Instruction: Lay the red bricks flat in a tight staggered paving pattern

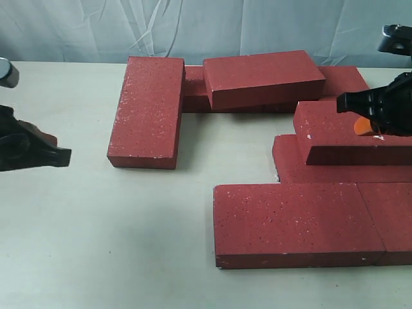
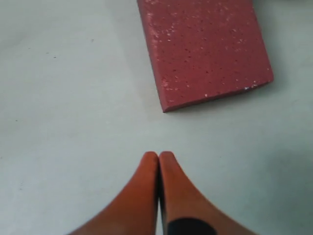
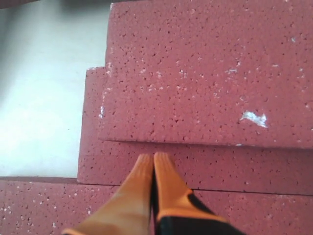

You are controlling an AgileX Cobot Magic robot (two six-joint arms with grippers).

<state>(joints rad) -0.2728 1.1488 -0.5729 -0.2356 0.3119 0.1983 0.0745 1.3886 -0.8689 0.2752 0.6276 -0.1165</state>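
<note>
The red bricks (image 1: 290, 219) lie in a loose group on the pale tabletop (image 1: 96, 257), every face rough and flecked with fine white specks. Two sit flat at the front, end to end, meeting along a thin seam. Behind them on the right, one brick rests on top of another, set back so that the lower one's edge shows like a step. At the back a raised brick (image 1: 261, 77) lies across the flat ones beneath it, slightly tilted. A lone brick (image 1: 145, 112) lies tilted at the left end, turned lengthwise, its far end resting on the back row.

The left fingers (image 2: 142, 191) — orange, pressed together with nothing between them — hang over bare tabletop, with the end of a brick ahead of them and apart from them. The right fingers (image 3: 139, 186) are likewise pressed tip to tip and grip nothing. They hang above the stepped pair, over the lower brick's exposed edge. The upper brick there bears a small white chip (image 3: 253, 117).
</note>
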